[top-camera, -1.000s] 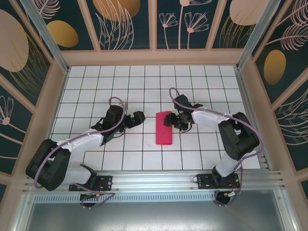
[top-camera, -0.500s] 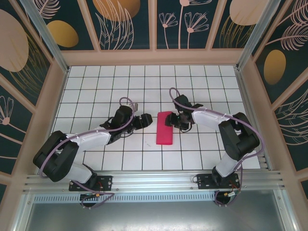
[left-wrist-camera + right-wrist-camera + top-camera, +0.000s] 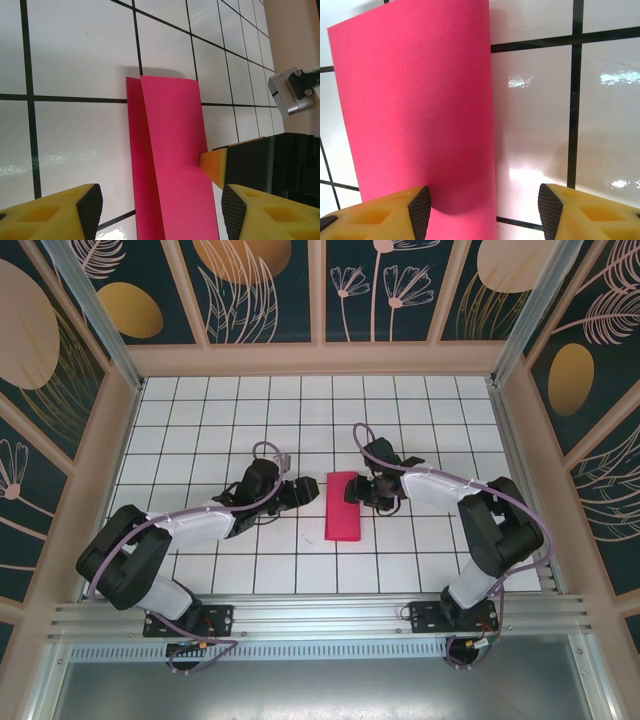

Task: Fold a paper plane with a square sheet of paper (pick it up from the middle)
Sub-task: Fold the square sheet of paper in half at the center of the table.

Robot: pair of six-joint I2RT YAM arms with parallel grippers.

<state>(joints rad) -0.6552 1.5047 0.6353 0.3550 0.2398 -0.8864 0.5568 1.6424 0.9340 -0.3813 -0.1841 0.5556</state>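
Over the tiled table (image 3: 200, 410), left gripper (image 3: 308, 490) neared paper (image 3: 342, 508).

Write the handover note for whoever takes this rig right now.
Left gripper: open, hovering beside the paper's left side, nothing held.
Right gripper: open, at the paper's right edge, one fingertip over the sheet, no grip.
Sheet of paper: lying on the tiled table between the two grippers, folded in half into a narrow strip, with the layers' long edges not lined up.
Done: the first half fold.
Left: the nose and wing folds; nothing is plane-shaped yet.
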